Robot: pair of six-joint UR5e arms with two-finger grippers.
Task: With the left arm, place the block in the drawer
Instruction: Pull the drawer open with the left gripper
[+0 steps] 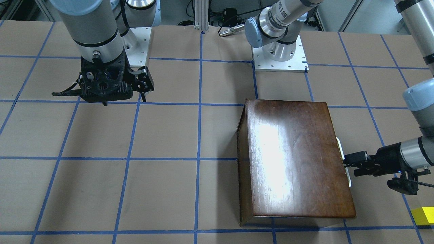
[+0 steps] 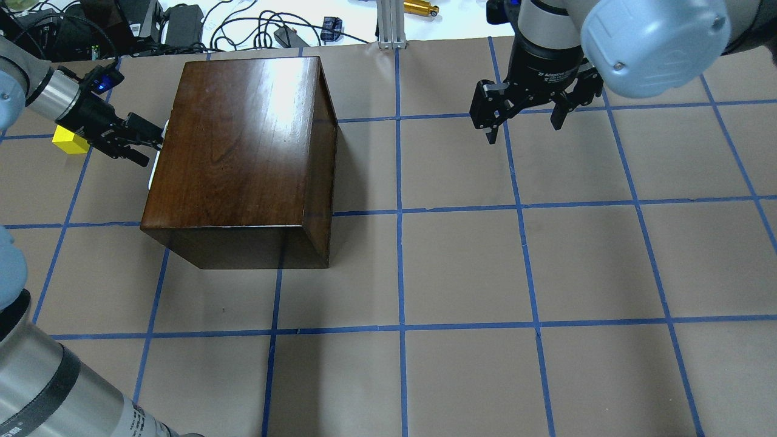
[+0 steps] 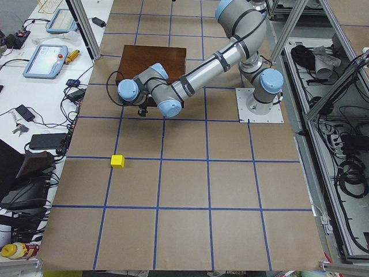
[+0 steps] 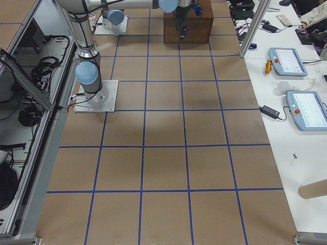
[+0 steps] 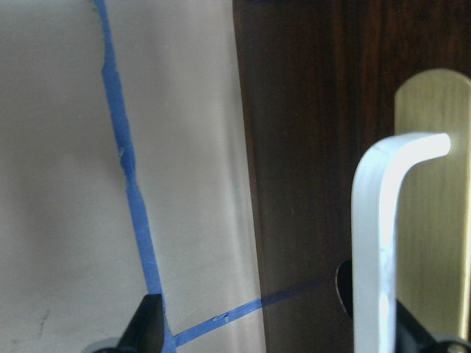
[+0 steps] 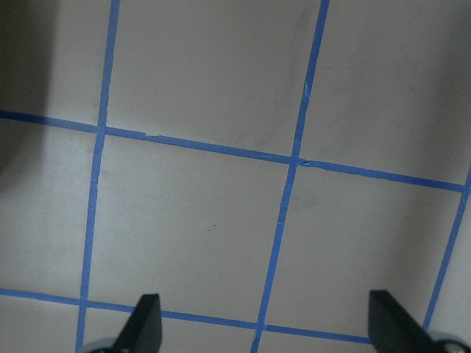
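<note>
The yellow block [image 2: 70, 141] lies on the table behind my left gripper; it also shows in the front-facing view [image 1: 423, 216] and the left view [image 3: 117, 161]. The drawer is shut in the dark wooden cabinet [image 2: 243, 139]; only its dark front [image 5: 309, 147] and white handle [image 5: 383, 243] show. My left gripper [image 2: 149, 145] is open at the handle [image 1: 343, 159], which stands between the spread fingers, close to one of them. My right gripper [image 2: 523, 130] is open and empty above the table, far from the cabinet.
The table is brown paper with a grid of blue tape lines [image 2: 400, 212]. The cabinet [image 1: 295, 159] stands on the robot's left half. Cables and devices [image 2: 182, 24] lie beyond the far edge. The two arm bases [image 1: 279, 57] stand at the robot's side.
</note>
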